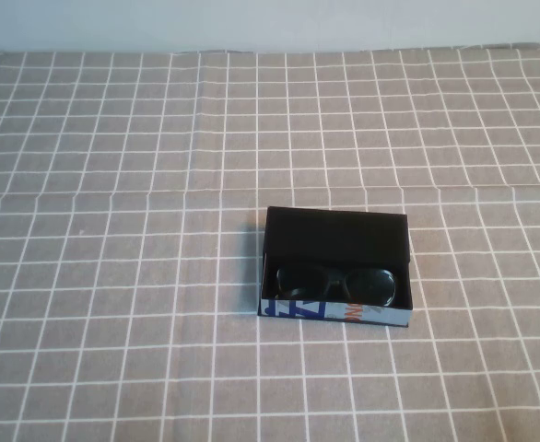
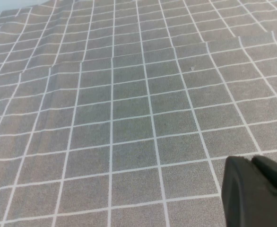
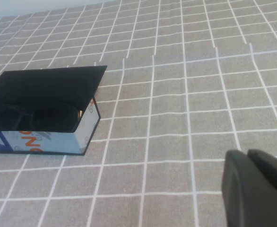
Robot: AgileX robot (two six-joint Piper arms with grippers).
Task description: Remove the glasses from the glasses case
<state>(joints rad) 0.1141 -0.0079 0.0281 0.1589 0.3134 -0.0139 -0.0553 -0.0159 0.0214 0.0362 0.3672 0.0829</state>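
Observation:
The glasses case (image 1: 336, 236) lies open on the checked cloth, a little right of the middle, its white side with blue and orange print facing me. The black glasses (image 1: 336, 284) lie inside it along that front wall. In the right wrist view the case (image 3: 39, 142) shows off to one side with the glasses (image 3: 34, 118) in it, and my right gripper (image 3: 248, 154) is shut and empty, apart from the case. My left gripper (image 2: 252, 161) is shut and empty over bare cloth. Neither gripper shows in the high view.
A grey cloth with a white grid (image 1: 113, 276) covers the whole table, with a fold line (image 1: 113, 193) running across it behind the case. A pale wall (image 1: 270, 23) borders the far edge.

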